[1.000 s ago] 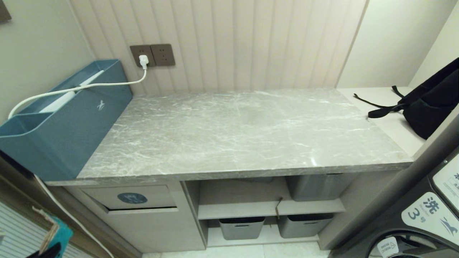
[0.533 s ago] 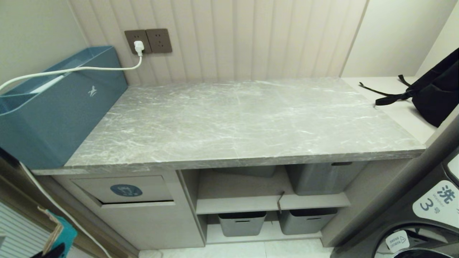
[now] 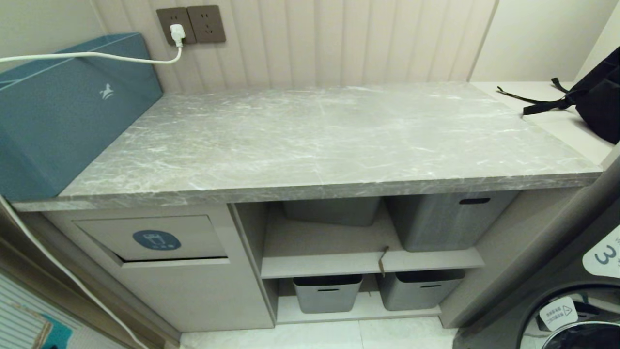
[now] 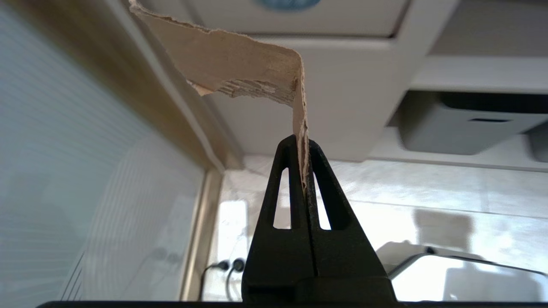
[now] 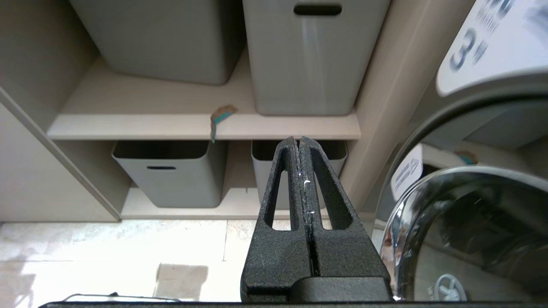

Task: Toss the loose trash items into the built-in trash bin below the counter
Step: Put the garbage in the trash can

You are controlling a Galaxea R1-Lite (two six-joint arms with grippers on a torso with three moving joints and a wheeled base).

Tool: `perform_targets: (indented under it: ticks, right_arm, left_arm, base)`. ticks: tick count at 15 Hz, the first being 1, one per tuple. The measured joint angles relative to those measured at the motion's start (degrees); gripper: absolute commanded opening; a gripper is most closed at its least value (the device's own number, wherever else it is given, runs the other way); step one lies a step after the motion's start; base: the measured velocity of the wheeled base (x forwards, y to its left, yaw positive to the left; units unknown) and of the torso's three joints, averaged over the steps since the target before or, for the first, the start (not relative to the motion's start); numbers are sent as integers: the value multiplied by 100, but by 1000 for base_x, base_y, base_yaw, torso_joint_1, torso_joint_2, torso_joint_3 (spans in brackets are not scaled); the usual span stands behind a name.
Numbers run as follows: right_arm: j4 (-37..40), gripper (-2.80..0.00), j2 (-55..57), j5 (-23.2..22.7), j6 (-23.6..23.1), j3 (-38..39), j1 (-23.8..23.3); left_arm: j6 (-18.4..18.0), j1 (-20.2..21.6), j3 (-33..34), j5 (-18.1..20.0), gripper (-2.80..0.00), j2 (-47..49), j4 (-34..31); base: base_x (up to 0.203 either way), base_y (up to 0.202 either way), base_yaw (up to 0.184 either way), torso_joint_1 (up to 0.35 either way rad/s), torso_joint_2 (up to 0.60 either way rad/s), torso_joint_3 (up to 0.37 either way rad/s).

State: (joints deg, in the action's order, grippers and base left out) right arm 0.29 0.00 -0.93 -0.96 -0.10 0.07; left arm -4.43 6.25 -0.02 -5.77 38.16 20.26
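My left gripper [image 4: 301, 143] is shut on a torn tan cardboard scrap [image 4: 239, 64], which bends over above the fingertips. It hangs low in front of the beige built-in trash bin [image 4: 342, 85], below the flap with the blue sticker [image 4: 287, 3]. In the head view the flap [image 3: 193, 237] sits under the left end of the marble counter [image 3: 329, 140], and the held scrap shows at the bottom left corner [image 3: 29, 332]. Another scrap with a teal side [image 5: 220, 115] hangs over the shelf edge [image 3: 382, 259]. My right gripper [image 5: 299, 141] is shut and empty, before the shelves.
A blue box [image 3: 63, 111] with a white cable [image 3: 97, 55] stands on the counter's left end. A black strapped bag [image 3: 596, 106] lies at the right. Grey tubs [image 3: 329, 293] fill the open shelves. A washing machine [image 3: 571, 310] stands at the lower right.
The whole head view has slid upward as the camera dropped lower, showing more of the cabinet front and shelves. The held scrap sits lower in the bottom left corner.
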Motion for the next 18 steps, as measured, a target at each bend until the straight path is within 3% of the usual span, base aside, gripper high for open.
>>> perform_targets:
  ticks: [2, 4, 6, 16, 18]
  right_arm:
    - [1, -280, 0, -1, 0, 0, 0]
    - [-2, -280, 0, -1, 2, 0, 0]
    - [-2, -280, 0, 14, 20, 0, 0]
    - [-6, -280, 0, 18, 17, 0, 0]
    - [-1, -280, -2, 18, 17, 5, 0]
  left_arm:
    - [0, 5, -19, -150, -280, -598, -670]
    - [-1, 5, -99, 179, -280, -1368, -1557]
    - [-1, 0, -44, 620, -280, -1836, -1941]
    - [-35, -4, -8, 730, -280, -2221, -2069]
    - [-63, -62, -340, 778, -280, -2164, -2079]
  base:
    - [0, 0, 0, -215, 490, 285]
    - [0, 0, 0, -203, 487, 284]
    - [0, 0, 0, -192, 485, 283]
    - [0, 0, 0, -158, 462, 301]
    - [0, 0, 0, -77, 300, 209]
